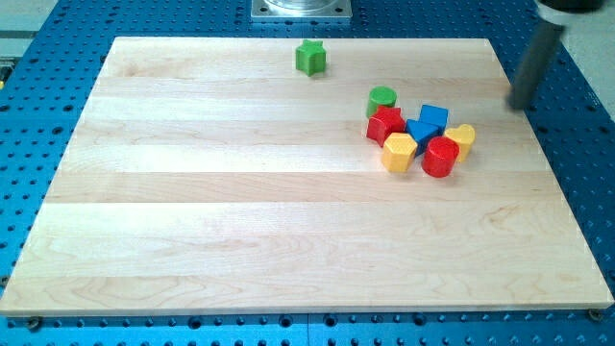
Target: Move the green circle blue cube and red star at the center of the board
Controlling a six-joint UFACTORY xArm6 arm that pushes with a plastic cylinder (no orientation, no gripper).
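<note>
Worktop point(240, 192): pale wood, grain in lengthwise plank bands. Base point(58, 332) around it: blue, regular grid of dark holes. Green star point(310, 58). Green circle point(382, 97). Red star point(384, 124). Blue cube point(433, 117), second blue block point(421, 132), shape unclear. Yellow hexagon block point(399, 152). Red cylinder point(440, 157). Yellow block point(462, 138), shape unclear. Rod ending in my tip point(522, 106): dark grey, blurred. Grey metal plate point(302, 10) at view's top.

Single view: I look down at an angle from above the near edge of the surface point(288, 240), facing its far edge. The whole board fits in frame, with blue perforated base point(58, 38) bordering every side.
</note>
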